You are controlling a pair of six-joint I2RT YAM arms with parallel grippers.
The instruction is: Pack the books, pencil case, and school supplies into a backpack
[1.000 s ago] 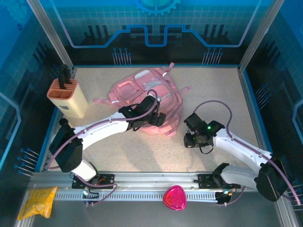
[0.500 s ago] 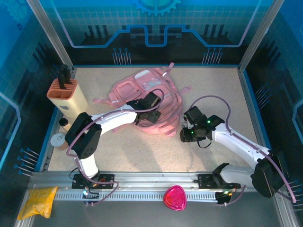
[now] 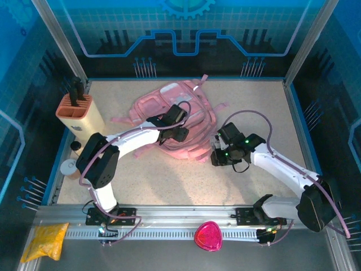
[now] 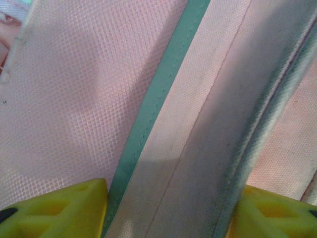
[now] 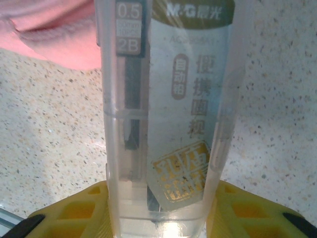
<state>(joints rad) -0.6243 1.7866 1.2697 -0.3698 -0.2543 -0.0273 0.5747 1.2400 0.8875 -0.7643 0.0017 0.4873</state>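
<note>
The pink backpack [image 3: 169, 101] lies flat at the middle back of the table. My left gripper [image 3: 179, 133] rests on its near right part. In the left wrist view its yellow fingers [image 4: 59, 208] stand on either side of a fold of pink mesh with a teal band [image 4: 163, 94], and the fold fills the gap of the left gripper [image 4: 168, 210]. My right gripper [image 3: 216, 156] hovers just right of the backpack's lower edge [image 5: 54, 34], shut on the school supplies [image 5: 168, 99], a clear oblong lead case with white print, held at the right gripper's [image 5: 163, 213] tips. Books and pencil case are out of view.
A beige knife block [image 3: 80, 116] stands at the left edge, with a small white round thing [image 3: 69, 167] below it. On the near rail lie a yellow plastic bag [image 3: 45, 240] and a pink-red heart shape [image 3: 208, 236]. Speckled table [image 3: 169, 180] lies open in front.
The left arm has folded in and its gripper shifted slightly up-left on the backpack, jaws narrowing round the fold. The right gripper has carried the clear case leftward toward the backpack.
</note>
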